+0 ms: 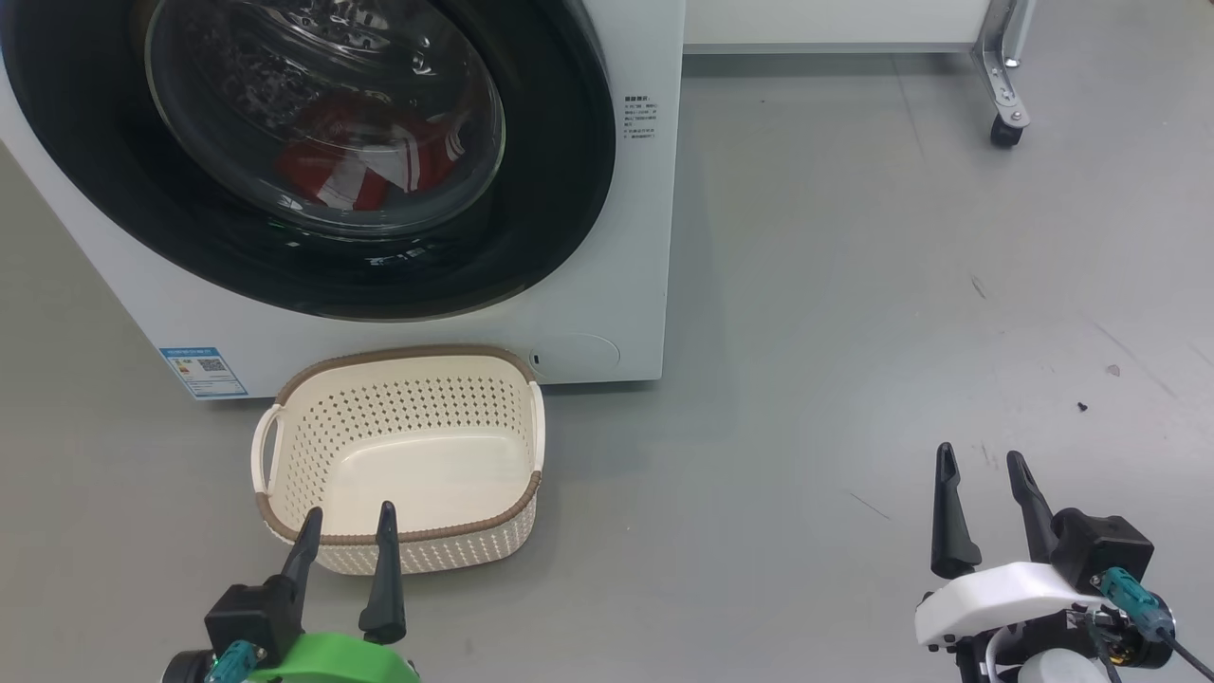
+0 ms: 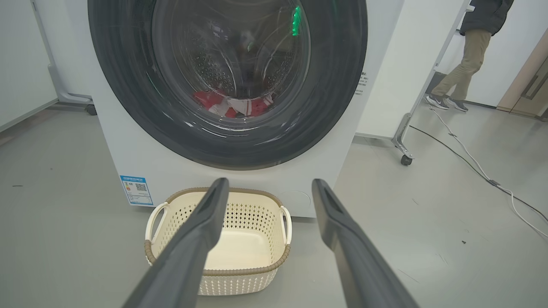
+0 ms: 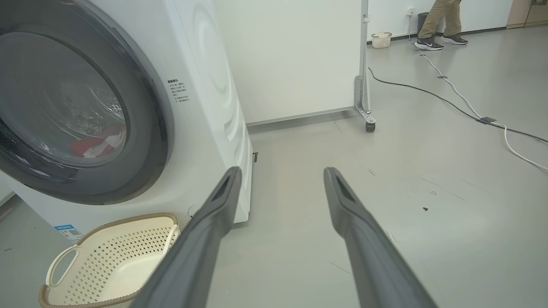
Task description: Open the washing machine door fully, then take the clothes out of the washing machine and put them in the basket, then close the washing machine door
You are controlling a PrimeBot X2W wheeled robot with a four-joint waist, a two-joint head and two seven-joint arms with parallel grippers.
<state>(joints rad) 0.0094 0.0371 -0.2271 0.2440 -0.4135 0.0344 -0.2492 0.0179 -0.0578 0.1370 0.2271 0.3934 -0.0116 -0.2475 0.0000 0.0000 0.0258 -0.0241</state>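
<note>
Washing machine (image 1: 607, 323) stood on the grey floor (image 1: 835, 379) with the washing machine door (image 1: 545, 218) shut flush to its front. Clothes (image 1: 365, 161) lay low in the drum behind the glass, red with white patches. Basket (image 1: 417, 356) sat on the floor just in front of the machine, below the door and beside the blue label (image 1: 204, 372); nothing was in it. Head view gave both arms at once. Left gripper (image 1: 349, 512) hung at the basket's near rim, fingers apart and holding nothing. Right gripper (image 1: 980, 453) was well off to the right over bare floor, fingers likewise spread and empty. Left wrist view faced the door squarely and added the perforated drum wall (image 2: 209, 72), a green glint (image 2: 295, 19) in the glass, and a person's legs (image 2: 464, 64) at far right. Right wrist view took the machine at an angle, showing its side panel (image 3: 214, 85). Beyond it were a white partition on a caster (image 3: 370, 126), a cable (image 3: 449, 102) trailing over the floor, and a second small basket (image 3: 381, 39) far off by the wall.
</note>
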